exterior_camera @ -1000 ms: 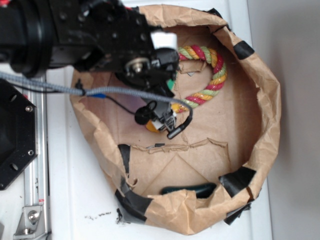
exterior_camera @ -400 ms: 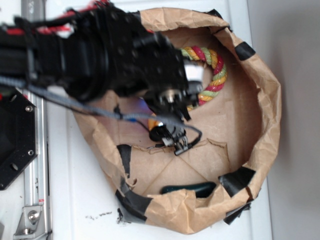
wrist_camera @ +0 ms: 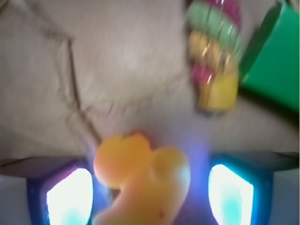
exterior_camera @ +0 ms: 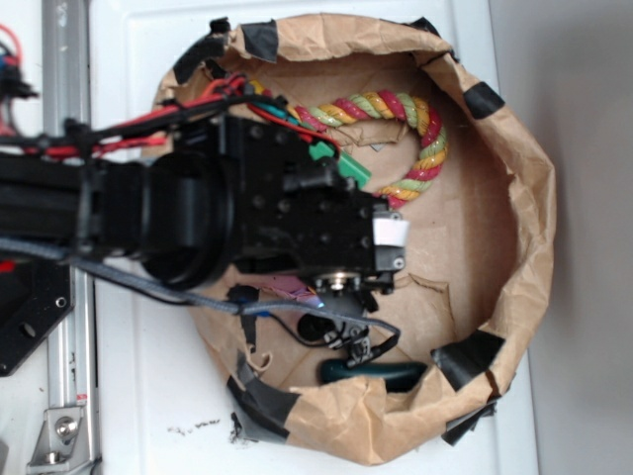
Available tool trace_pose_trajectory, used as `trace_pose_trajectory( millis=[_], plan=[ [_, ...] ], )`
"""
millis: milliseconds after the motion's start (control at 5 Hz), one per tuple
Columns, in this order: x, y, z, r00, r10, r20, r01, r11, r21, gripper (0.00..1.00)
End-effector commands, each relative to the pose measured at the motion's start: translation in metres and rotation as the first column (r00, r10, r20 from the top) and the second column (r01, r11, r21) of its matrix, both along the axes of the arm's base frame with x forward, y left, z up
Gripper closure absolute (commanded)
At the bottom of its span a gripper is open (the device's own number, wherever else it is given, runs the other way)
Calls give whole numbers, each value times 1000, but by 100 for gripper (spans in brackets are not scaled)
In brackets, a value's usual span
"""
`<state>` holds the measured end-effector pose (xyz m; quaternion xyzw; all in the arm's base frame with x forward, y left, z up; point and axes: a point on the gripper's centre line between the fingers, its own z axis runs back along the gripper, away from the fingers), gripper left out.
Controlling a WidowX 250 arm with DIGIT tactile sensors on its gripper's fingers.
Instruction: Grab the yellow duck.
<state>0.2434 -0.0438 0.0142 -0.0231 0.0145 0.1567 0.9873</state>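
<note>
Yellow duck [wrist_camera: 140,180] sits between the gripper [wrist_camera: 149,194] fingers, jaws wide apart: centre it, then close gently.

The black arm comes in from the left edge of the exterior view, stretched out roughly level, with red and grey cables running along it. Its wrist block hides most of the end effector [exterior_camera: 341,327] from that angle (annoying). In the wrist view the two fingers [wrist_camera: 70,197] sit at the bottom corners, glowing pale, with a gap between them, and the yellow duck [wrist_camera: 140,183] sits in that gap.
</note>
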Motion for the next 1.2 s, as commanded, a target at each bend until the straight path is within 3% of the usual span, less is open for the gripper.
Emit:
trace_pose_trajectory(
  millis=[0,200,600,800,1000],
  plan=[
    [2,5,9,999,-18,47,19,1000,-19,100],
    [4,8,10,999,-18,50,18,1000,2,100],
    [13,39,85,980,28,196,-22,999,-29,100],
    [6,45,112,970,26,242,-18,999,-35,100],
    [1,44,119,975,-5,221,9,1000,-19,100]
  ],
)
